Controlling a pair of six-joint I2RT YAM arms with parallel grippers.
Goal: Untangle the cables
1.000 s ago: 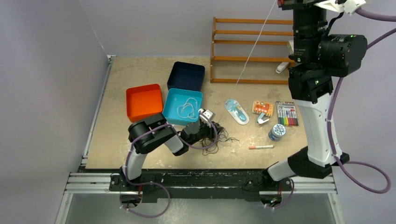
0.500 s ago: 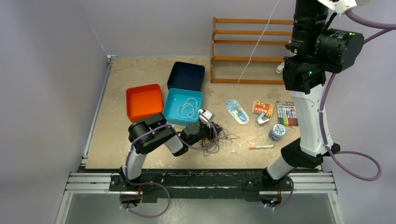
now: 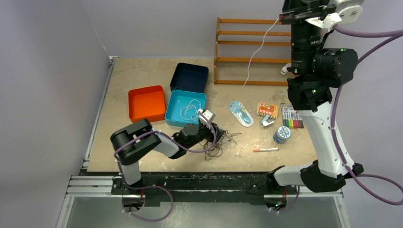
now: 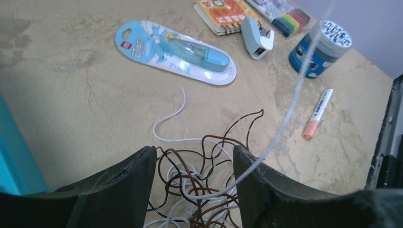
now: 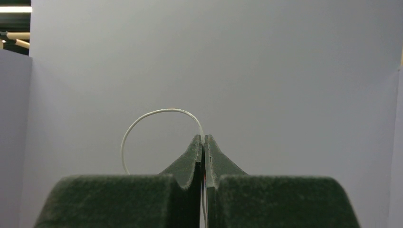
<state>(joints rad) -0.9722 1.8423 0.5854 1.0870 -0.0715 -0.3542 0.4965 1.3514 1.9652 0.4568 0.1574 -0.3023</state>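
The cables (image 3: 219, 141) are a tangle of dark brown and white wires on the table in front of the teal bin. My left gripper (image 3: 209, 129) is open and low over the tangle. In the left wrist view its jaws (image 4: 194, 159) stand wide apart with the loops (image 4: 204, 190) between them. One white cable (image 3: 259, 50) rises from the tangle and shows blurred in the left wrist view (image 4: 294, 95). My right gripper (image 3: 286, 17) is high above the back right and is shut on this white cable (image 5: 157, 112), which loops out above the tips (image 5: 203, 138).
Orange bin (image 3: 146, 103), teal bin (image 3: 171, 111) holding a white cable, and dark blue bin (image 3: 189, 77) stand left of the tangle. A wooden rack (image 3: 252, 51) is at the back. Correction tape pack (image 3: 240, 113), stapler (image 3: 267, 121), markers (image 3: 291, 115), jar (image 3: 282, 134) and pen (image 3: 266, 149) lie right.
My right arm has shifted at the back right, still holding the white cable aloft; the strand now hangs slacker. My left arm's elbow has swung left while its gripper stays over the tangle.
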